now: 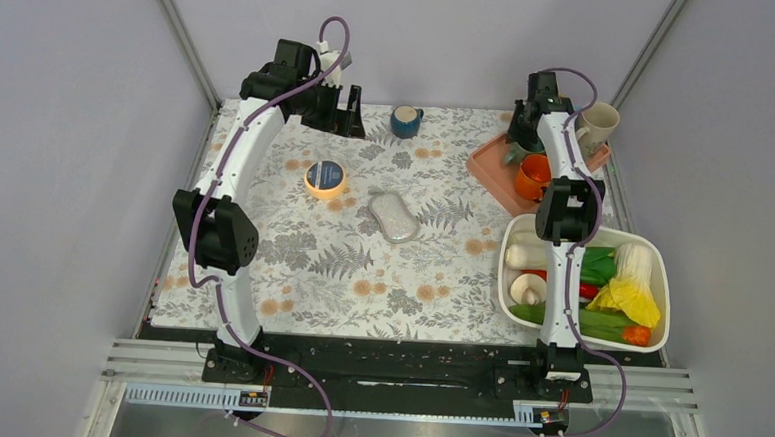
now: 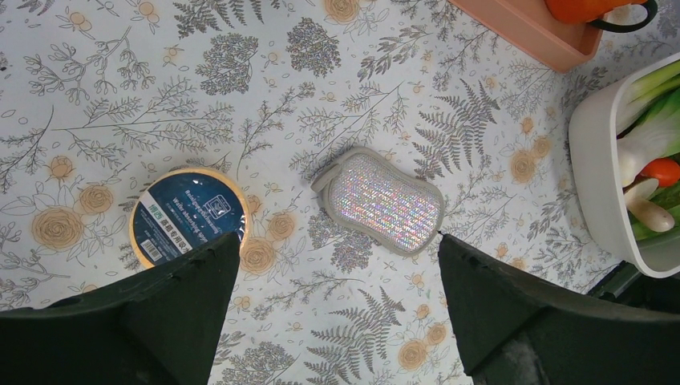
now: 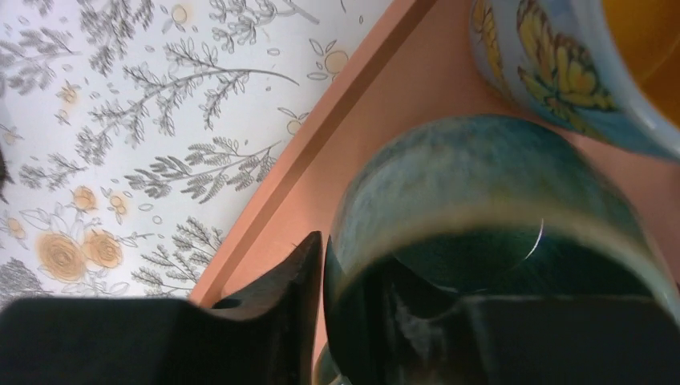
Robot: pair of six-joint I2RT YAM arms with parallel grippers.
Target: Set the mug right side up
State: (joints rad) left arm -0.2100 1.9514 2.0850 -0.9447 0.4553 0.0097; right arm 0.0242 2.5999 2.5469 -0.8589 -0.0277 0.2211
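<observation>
Overhead view of a counter (image 1: 290, 274) covered in a floral print, with 2 robot arms mounted at its near edge. The task's green mug (image 3: 481, 168) sits on a pink tray (image 1: 486, 169) near the far right corner. The right gripper (image 3: 353, 257) is clamped on the mug's wall, with 1 finger outside the rim and 1 inside. The mug's dark glazed opening faces the wrist camera; whether the mug stands fully upright cannot be told. Close beside it on the tray is a blue mug with yellow flowers (image 3: 545, 64). An orange mug (image 1: 531, 176) is at the tray's near end and a cream mug (image 1: 597, 122) is at the far right corner. The left gripper (image 1: 352, 117) hangs above the far edge, left of centre, its fingers spread wide with nothing between them. A small dark blue mug (image 1: 405, 120) stands at the middle of the far edge, just right of that gripper. A roll of tape (image 1: 325, 177) and a glittery grey pouch (image 1: 394, 217) lie near the centre, apart from each other. A white basket (image 1: 507, 255) of vegetables sits along the right edge.
</observation>
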